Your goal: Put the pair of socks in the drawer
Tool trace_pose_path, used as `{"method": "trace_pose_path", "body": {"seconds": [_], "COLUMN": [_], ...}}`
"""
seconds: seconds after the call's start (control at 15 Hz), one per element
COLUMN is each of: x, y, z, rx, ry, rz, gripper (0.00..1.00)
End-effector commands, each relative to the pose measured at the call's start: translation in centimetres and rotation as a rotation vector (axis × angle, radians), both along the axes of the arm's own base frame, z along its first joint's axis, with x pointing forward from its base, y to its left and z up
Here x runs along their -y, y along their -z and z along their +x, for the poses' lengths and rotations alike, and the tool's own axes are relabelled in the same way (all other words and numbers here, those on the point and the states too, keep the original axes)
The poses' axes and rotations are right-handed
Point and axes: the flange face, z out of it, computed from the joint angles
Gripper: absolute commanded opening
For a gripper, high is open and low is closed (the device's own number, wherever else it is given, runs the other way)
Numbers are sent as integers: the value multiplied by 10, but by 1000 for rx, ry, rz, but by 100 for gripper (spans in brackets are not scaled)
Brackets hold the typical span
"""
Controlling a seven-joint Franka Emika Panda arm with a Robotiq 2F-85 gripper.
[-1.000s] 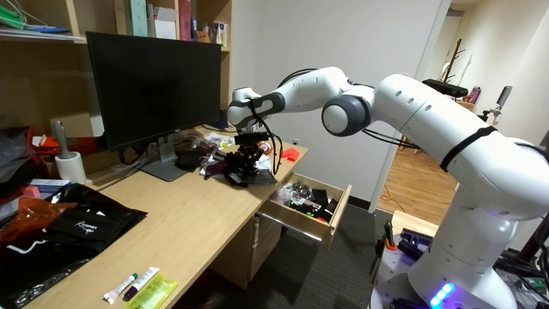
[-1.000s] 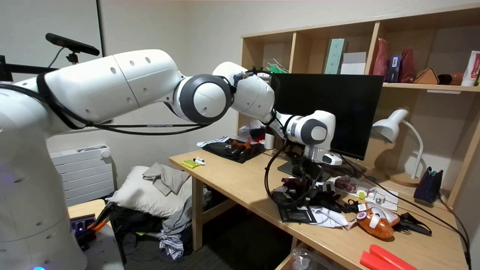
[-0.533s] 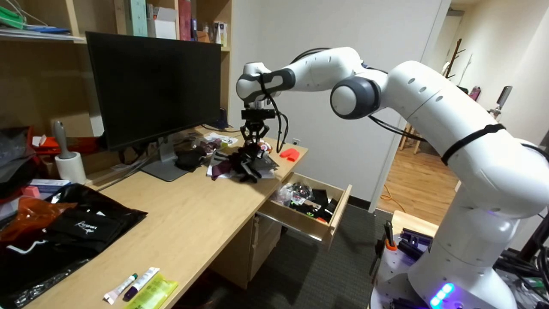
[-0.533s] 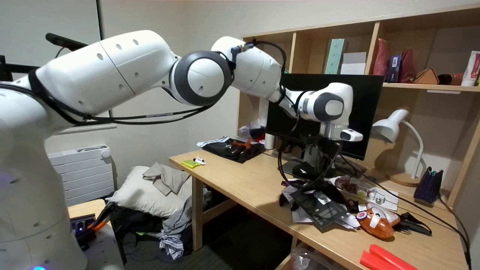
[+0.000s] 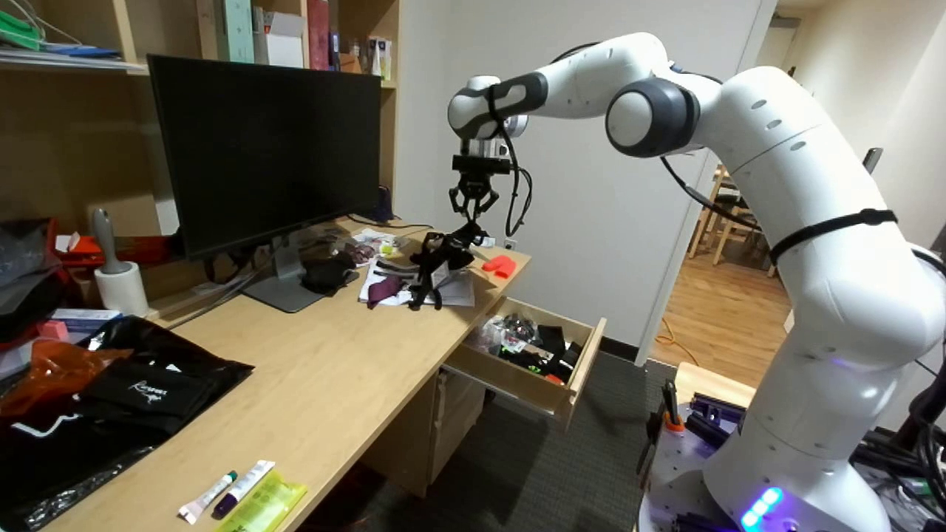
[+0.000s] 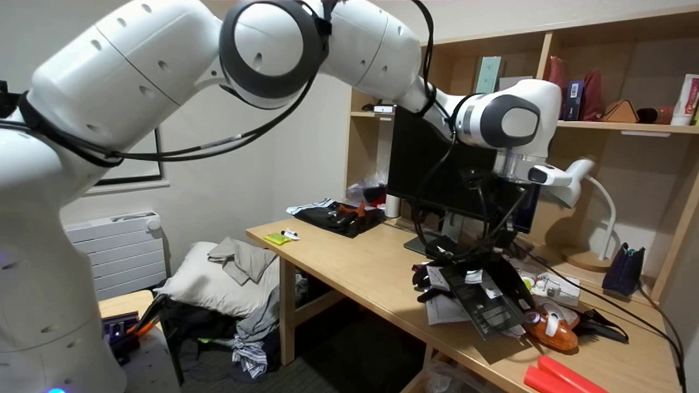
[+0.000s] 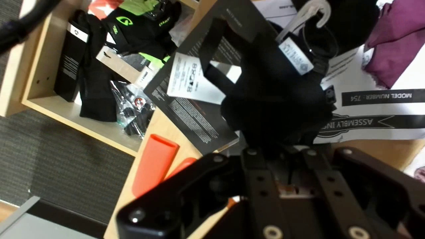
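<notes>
My gripper (image 5: 471, 216) is shut on a bundle of black soft fabric, which I take for the pair of socks (image 5: 446, 255); no red shows on it. In the wrist view the bundle (image 7: 275, 99) hangs from the fingertips (image 7: 282, 152) with a white label and plastic hook. A dark printed card (image 6: 483, 303) hangs with it. Its lower end is over white papers on the desk; I cannot tell if it touches. The light-wood drawer (image 5: 584, 369) is pulled open below the desk edge. The drawer (image 7: 20, 76) also shows in the wrist view, holding black fabric items and clear plastic packets.
A purple cloth (image 5: 384, 290) and another black bundle (image 5: 327, 275) lie near the monitor (image 5: 266, 148). Red pieces (image 5: 500, 266) lie at the desk end above the drawer. An orange object (image 6: 551, 327) and a lamp (image 6: 600, 218) stand nearby. A black plastic bag (image 5: 148, 399) covers the far side.
My gripper has risen from the desk pile and moved towards the drawer end, lifting the black bundle and dark card. The purple cloth and papers stay on the desk.
</notes>
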Motion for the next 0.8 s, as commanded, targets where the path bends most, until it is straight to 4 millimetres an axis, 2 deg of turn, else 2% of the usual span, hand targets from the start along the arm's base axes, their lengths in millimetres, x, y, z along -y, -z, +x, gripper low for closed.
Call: {"method": "trace_pose_path", "body": {"seconds": [0.0,0.27,0.4,0.6,0.73], "x": [30,64,73,89,97], "y": [-27,-54,-60,-54,-36], "z": [-53,-110,-131,-161,-177], "rx": [33,65,57,-40,-139], "ry": [120,234,261,350,399], "rz": [60,77,91,58,37], "gripper": [7,7,7,7,7]}}
